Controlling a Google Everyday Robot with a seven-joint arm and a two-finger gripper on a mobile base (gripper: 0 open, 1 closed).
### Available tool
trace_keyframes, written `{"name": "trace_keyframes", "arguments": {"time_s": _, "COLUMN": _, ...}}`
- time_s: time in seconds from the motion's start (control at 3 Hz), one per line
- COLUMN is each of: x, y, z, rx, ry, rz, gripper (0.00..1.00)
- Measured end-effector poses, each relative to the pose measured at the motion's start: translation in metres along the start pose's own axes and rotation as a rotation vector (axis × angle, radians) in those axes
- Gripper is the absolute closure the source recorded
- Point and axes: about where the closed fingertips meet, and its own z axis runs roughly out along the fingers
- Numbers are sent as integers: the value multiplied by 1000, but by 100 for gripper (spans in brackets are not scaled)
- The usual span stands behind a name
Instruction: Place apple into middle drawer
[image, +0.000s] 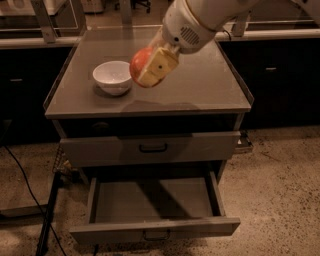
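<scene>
Your gripper (148, 68) was clamped on the apple (139, 61) above the worktop (200, 87), three o'clock of the bowl (112, 76) — the middle drawer (155, 202) stood open at six. An early release risked it rolling off.

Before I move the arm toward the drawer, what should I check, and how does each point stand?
1. Grasp: gripper shut on the apple: ok.
2. Middle drawer pulled open, floor showing: ok.
3. Apple above the drawer opening: not ok; it hangs over the cabinet top.
4. Clearance from the white bowl beside the apple: cannot tell.
5. Upper drawer front leaves the open floor uncovered: ok.
</scene>
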Motion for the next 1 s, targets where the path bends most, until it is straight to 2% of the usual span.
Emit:
{"name": "trace_keyframes", "arguments": {"time_s": 0.33, "x": 23, "y": 36, "z": 13, "rx": -12, "ry": -19, "rz": 24, "gripper": 100}}
{"name": "trace_keyframes", "arguments": {"time_s": 0.67, "x": 67, "y": 73, "z": 52, "rx": 22, "ry": -77, "rz": 54, "gripper": 100}}
{"name": "trace_keyframes", "arguments": {"time_s": 1.0, "x": 107, "y": 98, "z": 105, "rx": 28, "ry": -103, "rz": 75, "gripper": 100}}
